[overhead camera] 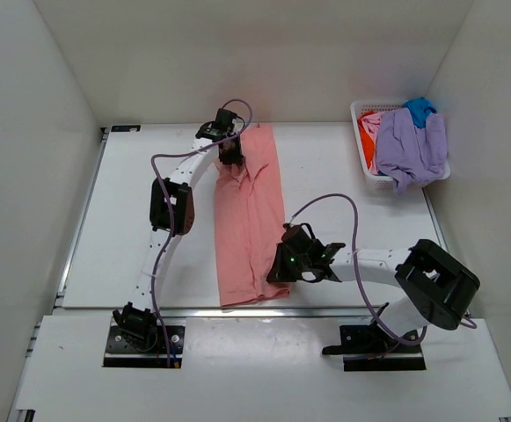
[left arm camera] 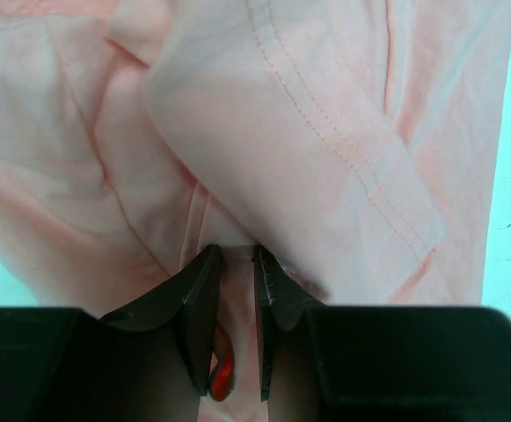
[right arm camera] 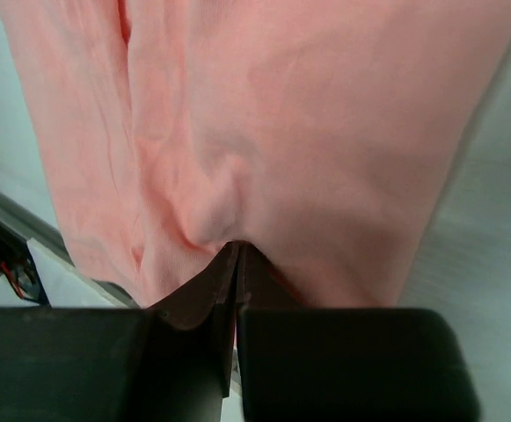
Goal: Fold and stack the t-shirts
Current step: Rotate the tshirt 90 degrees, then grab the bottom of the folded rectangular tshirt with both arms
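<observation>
1. The right end effector (right arm camera: pixel 237 251) works at the near end of the pink shirt (overhead camera: pixel 251 229). Its fingers are closed tight on a small pucker of cloth close to the shirt's right edge, and the fabric tents up into the pinch.
2. The pink shirt lies on the bench (overhead camera: pixel 132 229) as a long narrow strip. It runs from the near edge toward the far side, roughly midway between the arms.
3. The cloth looks thin, light and limp. It creases wherever it is lifted and will likely sag between two holds, so it needs support at both ends. It should not slip much from a firm pinch and is not fragile.
4. The best holds are probably the hemmed edges and folded corners, where several layers give the fingers more to bite.
5. At the far end, the left end effector (left arm camera: pixel 235 264) is part open over layered cloth beside a stitched hem, its fingers a narrow gap apart with fabric between them.
6. Farthest off, at the bench's far right corner, the basket (overhead camera: pixel 374 180) holds a lavender shirt (overhead camera: pixel 413 149) draped over its rim. A blue shirt (overhead camera: pixel 420 109) and an orange-red shirt (overhead camera: pixel 369 117) are bunched beside it, all unfolded.
</observation>
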